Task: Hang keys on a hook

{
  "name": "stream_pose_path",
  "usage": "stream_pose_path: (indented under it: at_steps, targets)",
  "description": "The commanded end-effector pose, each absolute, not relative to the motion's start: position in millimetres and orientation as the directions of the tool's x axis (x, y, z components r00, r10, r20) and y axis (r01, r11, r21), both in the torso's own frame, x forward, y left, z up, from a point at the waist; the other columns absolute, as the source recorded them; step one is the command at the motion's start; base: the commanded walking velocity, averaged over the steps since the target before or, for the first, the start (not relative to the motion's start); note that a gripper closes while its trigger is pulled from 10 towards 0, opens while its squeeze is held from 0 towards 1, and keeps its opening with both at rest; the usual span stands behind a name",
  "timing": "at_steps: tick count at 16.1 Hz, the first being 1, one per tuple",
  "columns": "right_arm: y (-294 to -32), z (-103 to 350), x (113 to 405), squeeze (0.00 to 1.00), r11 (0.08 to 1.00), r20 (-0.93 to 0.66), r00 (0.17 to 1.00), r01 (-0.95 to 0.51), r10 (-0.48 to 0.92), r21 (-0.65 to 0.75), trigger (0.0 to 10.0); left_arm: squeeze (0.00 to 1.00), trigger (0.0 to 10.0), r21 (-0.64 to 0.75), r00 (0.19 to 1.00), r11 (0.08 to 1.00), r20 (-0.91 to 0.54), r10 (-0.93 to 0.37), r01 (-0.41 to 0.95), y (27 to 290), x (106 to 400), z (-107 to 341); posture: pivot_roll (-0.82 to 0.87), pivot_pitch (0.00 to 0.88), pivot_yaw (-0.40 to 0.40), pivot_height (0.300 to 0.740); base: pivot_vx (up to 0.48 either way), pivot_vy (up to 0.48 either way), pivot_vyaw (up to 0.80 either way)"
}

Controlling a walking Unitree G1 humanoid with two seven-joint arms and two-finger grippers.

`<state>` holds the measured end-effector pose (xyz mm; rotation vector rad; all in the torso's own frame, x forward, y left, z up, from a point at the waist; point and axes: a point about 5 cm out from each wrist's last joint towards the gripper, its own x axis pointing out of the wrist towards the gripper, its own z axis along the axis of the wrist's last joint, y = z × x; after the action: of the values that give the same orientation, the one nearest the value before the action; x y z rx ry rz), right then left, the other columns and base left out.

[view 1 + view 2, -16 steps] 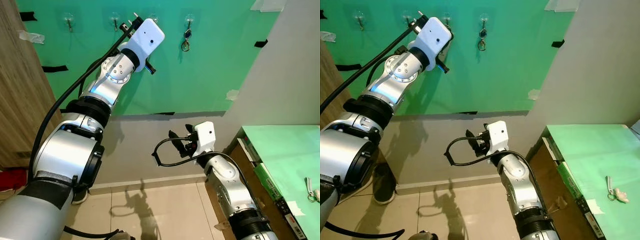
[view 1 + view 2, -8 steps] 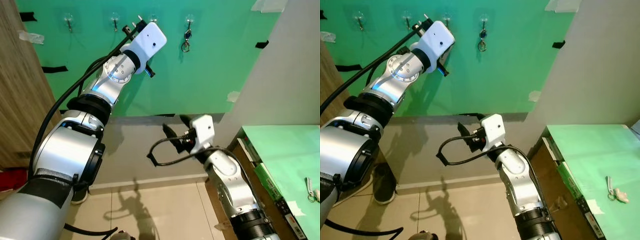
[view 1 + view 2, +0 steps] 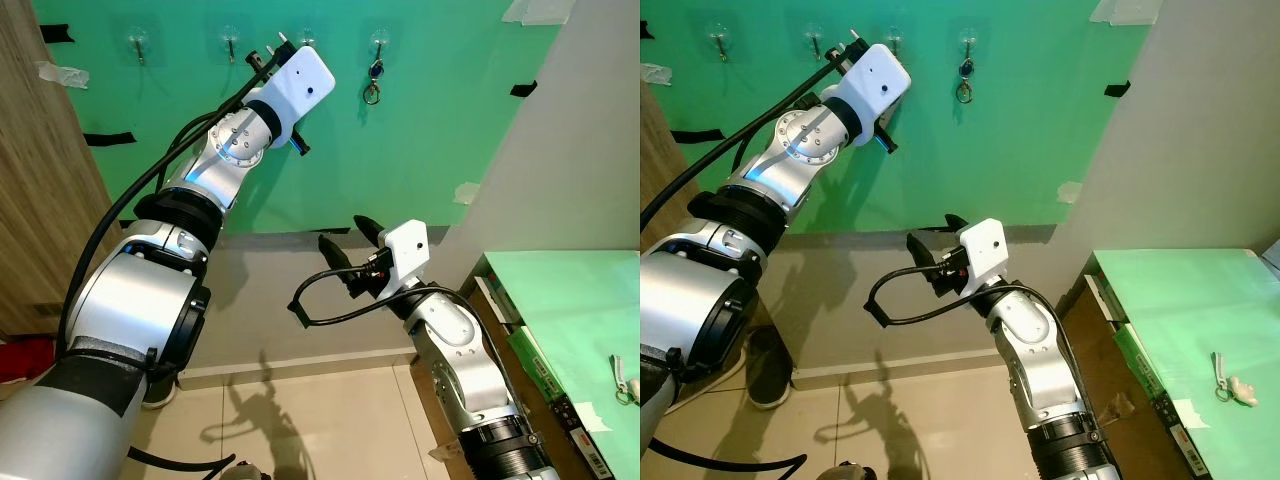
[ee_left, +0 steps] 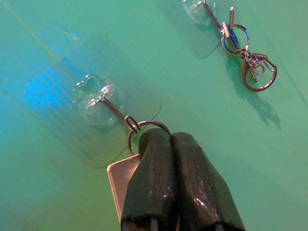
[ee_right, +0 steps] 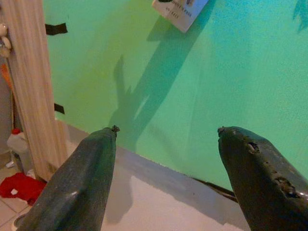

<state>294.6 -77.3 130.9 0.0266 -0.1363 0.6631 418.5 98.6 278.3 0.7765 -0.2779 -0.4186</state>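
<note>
The left arm is raised to the green wall (image 3: 420, 150), and the left gripper (image 4: 168, 144) sits right at a clear stick-on hook (image 4: 103, 98) in the row near the wall's top edge. In the left wrist view its two fingers (image 4: 154, 187) are pressed together, pinching a key ring (image 4: 144, 129) with a flat metal tag (image 4: 120, 178) just beneath it. The ring touches the tip of the hook's metal prong; whether it is fully looped over the prong cannot be told. On the next hook (image 3: 379, 42) toward the wall's right edge, another set of keys (image 3: 372, 82) with a snap clasp hangs free, well apart from the gripper. Two more hooks (image 3: 137, 42) lie toward the wall's left edge, beside a wooden panel (image 3: 40, 190). The right gripper (image 3: 340, 235) is held low in front of the grey strip below the green wall, its fingers (image 5: 82, 183) spread wide with nothing between them. At the right, a green tabletop (image 3: 570, 300) carries a small key-like item (image 3: 622, 380) near its right edge; detail is too small to tell. The floor (image 3: 330, 420) below is tiled.
</note>
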Motion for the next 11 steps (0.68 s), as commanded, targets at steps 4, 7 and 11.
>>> stream_pose_path:
  at_steps: [4,7,11]
  targets:
    - [-80,131,294,0.00,0.791,0.123,0.784,-0.612,0.608,-0.011,10.0,1.00,10.0,0.769,0.877,0.581,0.057,-0.477,0.265,96,418,274,0.06,0.000,-0.049,0.740,0.000,0.000,0.00]
    - [-81,128,293,0.00,0.793,0.112,0.787,-0.609,0.606,-0.008,10.0,1.00,10.0,0.793,0.871,0.561,0.079,-0.484,0.239,94,417,279,0.05,0.000,-0.049,0.740,0.000,0.000,0.00]
    - [-83,125,292,0.00,0.795,0.099,0.790,-0.607,0.604,-0.007,10.0,1.00,10.0,0.804,0.860,0.553,0.110,-0.498,0.217,94,415,284,0.05,0.000,-0.052,0.740,0.000,0.000,0.00]
